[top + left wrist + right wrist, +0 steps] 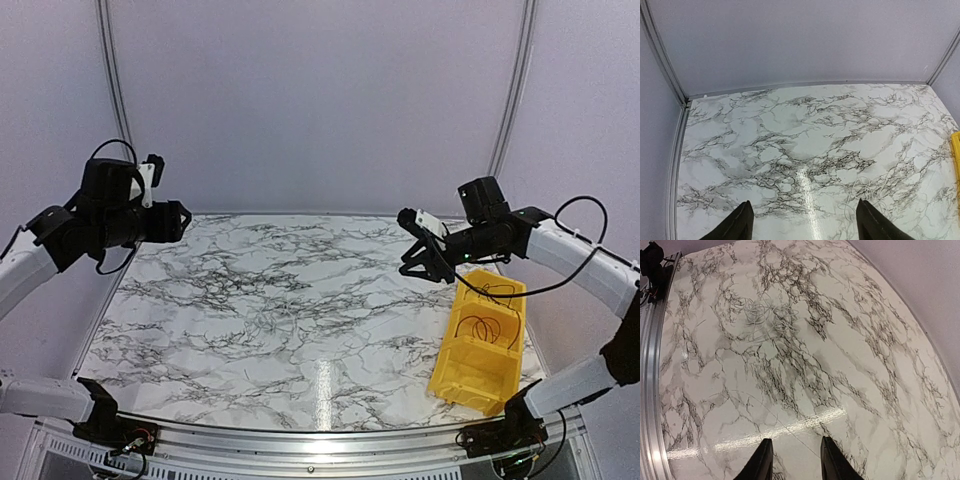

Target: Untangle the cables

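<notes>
A whitish tangle of thin cables [767,317] lies on the marble table [300,300]. It also shows in the left wrist view [867,192], faint against the veins. Thin black cables [487,326] curl inside a yellow bin [462,385] at the right. A very thin dark strand [772,416] crosses the marble and runs between my right fingers in the right wrist view. I cannot tell whether it touches them. My left gripper [178,220] is raised at the far left, open and empty [805,225]. My right gripper [415,255] hovers left of the bin, open [796,460].
The bin's edge [956,160] shows at the right of the left wrist view. A metal rail [652,390] runs along the table's near edge. Grey walls close in the back and sides.
</notes>
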{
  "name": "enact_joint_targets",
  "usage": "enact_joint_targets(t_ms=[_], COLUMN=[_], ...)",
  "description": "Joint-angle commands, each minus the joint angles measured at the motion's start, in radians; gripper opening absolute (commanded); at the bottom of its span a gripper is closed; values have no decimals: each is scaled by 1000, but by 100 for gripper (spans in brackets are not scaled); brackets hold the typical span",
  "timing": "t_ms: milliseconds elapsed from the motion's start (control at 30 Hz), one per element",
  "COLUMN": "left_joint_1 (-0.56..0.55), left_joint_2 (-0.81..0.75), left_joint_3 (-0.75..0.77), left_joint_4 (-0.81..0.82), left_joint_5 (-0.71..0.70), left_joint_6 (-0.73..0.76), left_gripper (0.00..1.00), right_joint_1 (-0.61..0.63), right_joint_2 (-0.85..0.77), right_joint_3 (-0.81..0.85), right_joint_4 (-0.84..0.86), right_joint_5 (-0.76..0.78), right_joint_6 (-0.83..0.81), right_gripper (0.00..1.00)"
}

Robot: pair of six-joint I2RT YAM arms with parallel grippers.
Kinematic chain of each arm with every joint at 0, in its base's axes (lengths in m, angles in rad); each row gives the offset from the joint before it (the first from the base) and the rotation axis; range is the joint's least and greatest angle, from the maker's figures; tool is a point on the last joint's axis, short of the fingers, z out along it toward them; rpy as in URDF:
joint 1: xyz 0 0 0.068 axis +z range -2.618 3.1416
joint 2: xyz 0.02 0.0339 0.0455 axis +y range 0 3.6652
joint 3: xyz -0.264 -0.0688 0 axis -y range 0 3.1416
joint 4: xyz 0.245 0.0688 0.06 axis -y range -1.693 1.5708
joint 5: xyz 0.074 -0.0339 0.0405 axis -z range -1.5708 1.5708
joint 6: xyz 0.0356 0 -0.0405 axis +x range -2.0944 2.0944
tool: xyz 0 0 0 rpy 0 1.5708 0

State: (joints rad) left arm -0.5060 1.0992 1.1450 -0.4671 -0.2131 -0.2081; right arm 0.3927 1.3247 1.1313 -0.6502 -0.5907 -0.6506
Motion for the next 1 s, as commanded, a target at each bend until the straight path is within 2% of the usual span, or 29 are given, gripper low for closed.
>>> enact_joint_targets(t_ms=[0, 133, 167, 233, 267, 367, 533, 600, 667, 800, 967], left_joint_1=[2, 1, 1, 1, 1, 1, 0, -6, -30, -110, -147], left_joint_2=[-113, -141, -144, -147, -145, -123, 14, 80, 128, 225, 379], left_joint_3=[-129, -310, -355, -436, -473, -546, -551, -544, -544, -520, -453], left_joint_4=[-177, -131, -99, -15, 35, 191, 366, 436, 526, 619, 613], left_joint_5=[-53, -43, -38, -23, -11, 40, 197, 280, 350, 326, 345], left_joint_6=[-92, -190, -207, -231, -239, -245, -262, -270, -269, -234, -204], left_gripper=[71, 66, 66, 66, 66, 65, 60, 59, 62, 61, 47], right_joint_1=[38, 71, 93, 168, 213, 328, 353, 353, 353, 327, 222], right_joint_2=[114, 237, 271, 329, 338, 336, 400, 407, 400, 371, 366], right_joint_3=[123, 215, 251, 330, 320, 210, 167, 163, 153, 101, 101], right_joint_4=[79, 92, 51, -56, -63, 18, 50, 54, 63, 104, 103], right_joint_5=[-128, -208, -208, -78, -2, 182, 136, 117, 131, 128, 53], right_joint_6=[35, 53, 35, -27, -43, -64, -24, -13, -7, -3, 20], right_gripper=[33, 29, 27, 22, 22, 22, 29, 35, 35, 35, 33])
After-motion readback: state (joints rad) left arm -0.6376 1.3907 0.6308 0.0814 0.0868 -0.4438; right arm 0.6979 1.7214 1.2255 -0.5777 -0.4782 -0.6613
